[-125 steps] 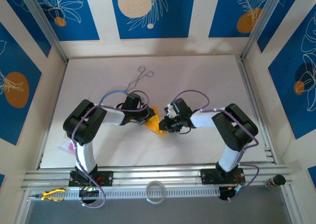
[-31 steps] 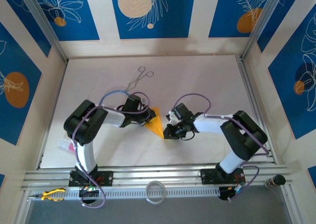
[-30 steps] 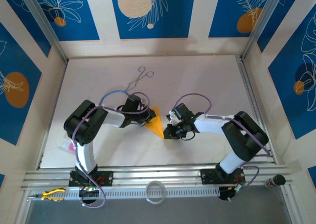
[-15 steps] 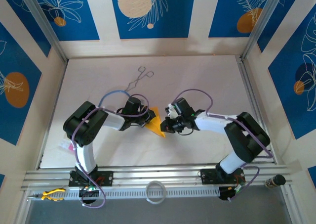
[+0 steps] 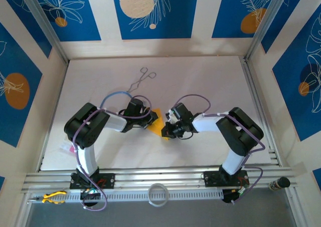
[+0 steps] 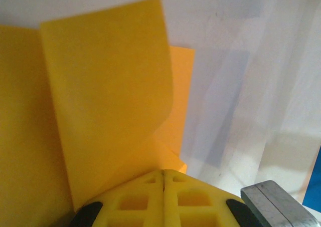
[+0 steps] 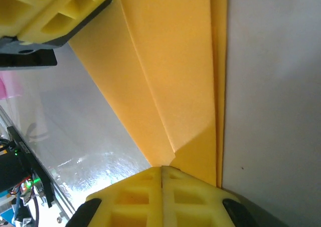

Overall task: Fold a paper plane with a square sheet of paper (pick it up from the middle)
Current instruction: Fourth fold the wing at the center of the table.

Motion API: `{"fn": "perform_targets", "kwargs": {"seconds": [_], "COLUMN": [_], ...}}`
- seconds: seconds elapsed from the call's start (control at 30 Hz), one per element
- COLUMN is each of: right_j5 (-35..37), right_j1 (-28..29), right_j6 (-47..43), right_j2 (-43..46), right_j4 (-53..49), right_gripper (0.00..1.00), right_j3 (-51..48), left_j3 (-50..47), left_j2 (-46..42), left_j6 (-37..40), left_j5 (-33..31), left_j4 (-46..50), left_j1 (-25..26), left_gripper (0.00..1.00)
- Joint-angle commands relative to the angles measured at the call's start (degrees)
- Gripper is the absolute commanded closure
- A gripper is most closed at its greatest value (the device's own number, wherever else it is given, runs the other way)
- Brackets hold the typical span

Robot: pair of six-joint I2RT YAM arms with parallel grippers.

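Pinching the sheet of paper from opposite sides, both grippers meet over the middle of the desk. The left gripper has its fingers pressed together on one edge of the paper. In the left wrist view the yellow fingers close flat against each other, the orange-yellow paper rises from between them, and one flap stands up and curls slightly at its top corner. The right gripper is clamped on the paper's other end. Its wrist view shows the fingertips shut where a diagonal crease in the paper runs into them, with long folded layers stretching away toward the left gripper's fingers at the far corner. The paper sits between the two grippers, partly folded and narrower toward the right gripper. A thin metal tool lies on the desk beyond the left gripper, its near end close to it.
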State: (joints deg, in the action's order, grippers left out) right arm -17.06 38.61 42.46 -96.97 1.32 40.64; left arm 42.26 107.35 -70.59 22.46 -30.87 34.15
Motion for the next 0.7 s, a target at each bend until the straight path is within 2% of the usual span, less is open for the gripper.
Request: {"fn": "perform_targets", "kwargs": {"seconds": [0.0,0.43,0.67], "right_j5": [-0.25,-3.29,-4.39], "right_j1": [0.37,-1.15,-1.79], "right_j6": [-0.80,0.21,0.11], "right_j2": [1.27,7.34,14.49], "right_j4": [-1.74,2.79,1.29], "right_gripper": [0.97,0.96,0.96], "right_j3": [-4.62,-12.79,-10.13], "left_j3": [-1.04,-0.85,-0.95], "left_j2": [0.36,0.34,0.32], "left_j6": [1.06,1.15,1.16], "left_j5": [-2.08,-1.99,-2.05], "left_j4": [6.40,6.62,6.64], "left_j1": [0.20,-0.09,-0.06], "left_gripper": [0.93,0.93,0.93]}}
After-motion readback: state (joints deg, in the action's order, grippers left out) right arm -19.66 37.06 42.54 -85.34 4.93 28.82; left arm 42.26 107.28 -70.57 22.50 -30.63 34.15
